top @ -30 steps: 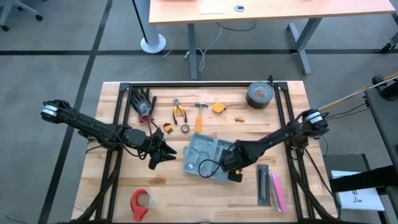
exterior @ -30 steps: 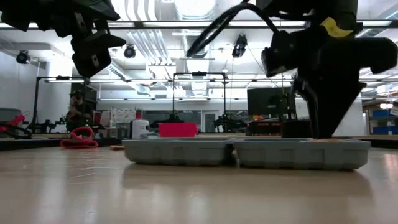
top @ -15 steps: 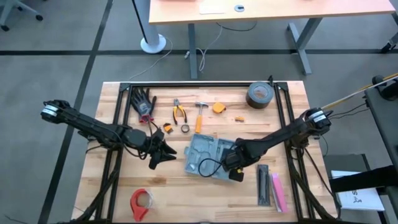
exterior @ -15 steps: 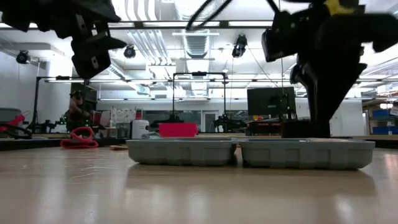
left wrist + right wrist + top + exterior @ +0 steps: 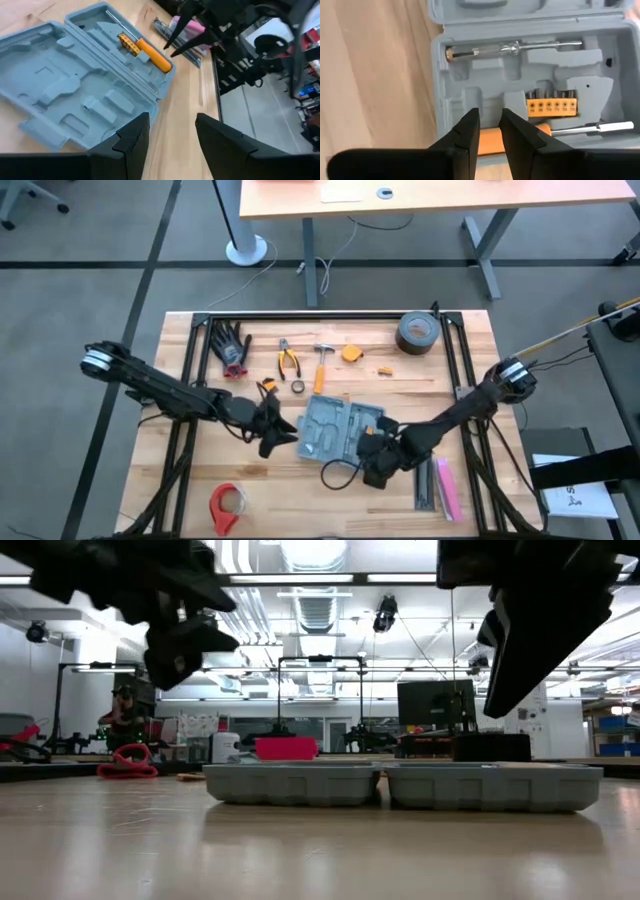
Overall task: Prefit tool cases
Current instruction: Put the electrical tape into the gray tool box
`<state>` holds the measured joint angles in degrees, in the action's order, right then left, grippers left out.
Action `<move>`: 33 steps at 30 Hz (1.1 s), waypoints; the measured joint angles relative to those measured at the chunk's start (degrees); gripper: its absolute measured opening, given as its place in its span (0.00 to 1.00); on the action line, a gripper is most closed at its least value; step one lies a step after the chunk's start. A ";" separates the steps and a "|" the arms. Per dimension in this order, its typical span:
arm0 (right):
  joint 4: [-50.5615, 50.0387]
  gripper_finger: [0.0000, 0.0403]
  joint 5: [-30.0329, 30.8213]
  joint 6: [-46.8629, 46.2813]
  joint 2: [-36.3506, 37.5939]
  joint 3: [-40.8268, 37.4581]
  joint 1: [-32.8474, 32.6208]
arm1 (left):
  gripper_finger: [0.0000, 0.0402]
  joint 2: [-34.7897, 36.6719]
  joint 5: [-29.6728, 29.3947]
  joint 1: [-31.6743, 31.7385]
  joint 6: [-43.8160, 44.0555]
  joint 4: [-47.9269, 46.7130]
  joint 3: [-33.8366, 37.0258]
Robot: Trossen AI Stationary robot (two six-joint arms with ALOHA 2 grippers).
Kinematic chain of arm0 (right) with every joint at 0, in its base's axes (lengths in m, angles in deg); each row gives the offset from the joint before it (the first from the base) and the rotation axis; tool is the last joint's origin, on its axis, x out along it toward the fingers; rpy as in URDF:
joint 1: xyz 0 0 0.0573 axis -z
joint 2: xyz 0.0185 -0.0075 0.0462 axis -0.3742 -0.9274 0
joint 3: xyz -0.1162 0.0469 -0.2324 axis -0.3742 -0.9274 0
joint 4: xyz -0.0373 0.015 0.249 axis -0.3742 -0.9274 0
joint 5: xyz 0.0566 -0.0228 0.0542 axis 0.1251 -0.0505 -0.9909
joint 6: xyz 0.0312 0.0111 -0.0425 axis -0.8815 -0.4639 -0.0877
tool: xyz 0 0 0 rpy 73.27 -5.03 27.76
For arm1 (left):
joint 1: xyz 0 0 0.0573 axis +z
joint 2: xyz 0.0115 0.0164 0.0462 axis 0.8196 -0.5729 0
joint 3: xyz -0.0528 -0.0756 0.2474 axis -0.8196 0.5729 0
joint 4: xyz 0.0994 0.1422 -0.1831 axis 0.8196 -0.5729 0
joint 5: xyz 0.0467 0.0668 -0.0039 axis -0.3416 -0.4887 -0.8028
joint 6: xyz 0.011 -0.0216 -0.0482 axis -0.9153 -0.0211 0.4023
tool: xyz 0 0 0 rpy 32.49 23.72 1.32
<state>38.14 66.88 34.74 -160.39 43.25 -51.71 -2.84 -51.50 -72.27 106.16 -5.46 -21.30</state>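
**Open tool case mid-counter, both claws empty**

From overhead I see the tool case lying open and flat near the middle of the wooden counter, both halves facing up. In my right wrist view the grey tray holds a clear-handled driver in one slot, an orange bit holder with a row of bits below it, and an orange-handled screwdriver along the edge nearest the camera. The bit holder carries small printed marks that read as bit sizes.

My right claw hangs over the near right part of the case. Its fingers stand a narrow gap apart with nothing between them; the orange handle lies beyond them, untouched.

My left claw sits just beside the case's left edge. Its fingers are parted moderately and hold nothing. In the low view both claws are raised clear of the case.

Along the far side of the counter lie black gloves, pliers, a hammer, a yellow tape measure and a roll of dark duct tape. A red tape dispenser sits at the near left, and a black bar and a pink bar lie to the right of the case. No brand is legible anywhere.
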 joint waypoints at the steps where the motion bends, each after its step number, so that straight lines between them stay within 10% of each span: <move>1: -0.04 0.16 0.88 -1.18 0.00 0.00 -0.46 | 0.42 -1.37 0.01 -0.01 -0.62 -0.61 -1.27; 19: -2.77 0.13 12.76 -12.49 0.18 -3.17 -6.40 | 0.42 -23.87 -8.95 0.56 -12.34 -38.73 -31.16; 33: -1.83 0.16 19.83 -19.05 0.48 -3.09 -9.33 | 0.42 -33.71 -11.68 0.73 -10.16 -45.94 -34.99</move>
<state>36.32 86.71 15.70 -159.91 40.15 -61.04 -36.55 -63.18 -71.54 96.00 -51.40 -56.29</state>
